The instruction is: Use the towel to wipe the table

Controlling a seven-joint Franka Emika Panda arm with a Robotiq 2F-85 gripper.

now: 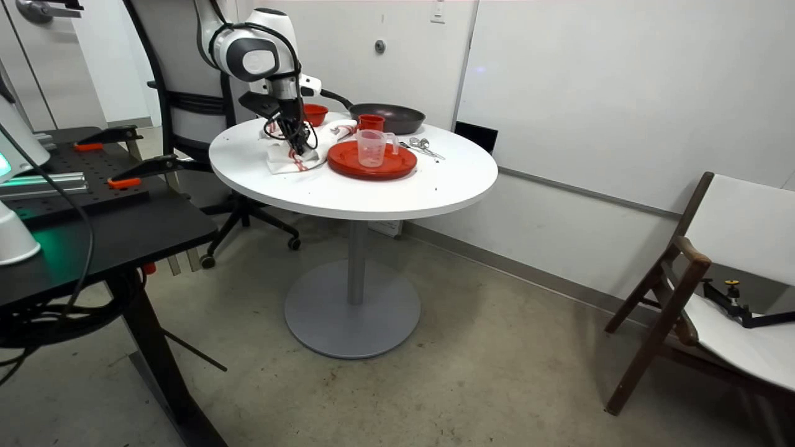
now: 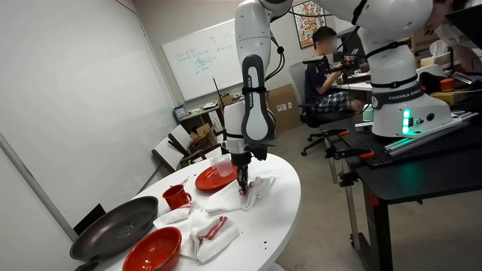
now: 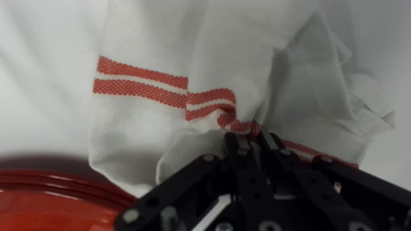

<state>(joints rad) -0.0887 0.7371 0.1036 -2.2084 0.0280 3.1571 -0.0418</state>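
Wrist view: the towel (image 3: 221, 73) lies bunched, pinched in the gripper (image 3: 251, 135).

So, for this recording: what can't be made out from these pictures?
Towel, pinched part: hidden by the gripper in the wrist view.
Dark specks on the table: too small to identify in an exterior view.
Whiteboard writing: too small to read in an exterior view.
Red bowl: cut off by the bottom edge of an exterior view.

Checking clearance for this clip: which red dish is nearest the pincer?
The red plate under the clear cup: it shows beside the pincer in the wrist view. The red mug and red bowl stand farther off.
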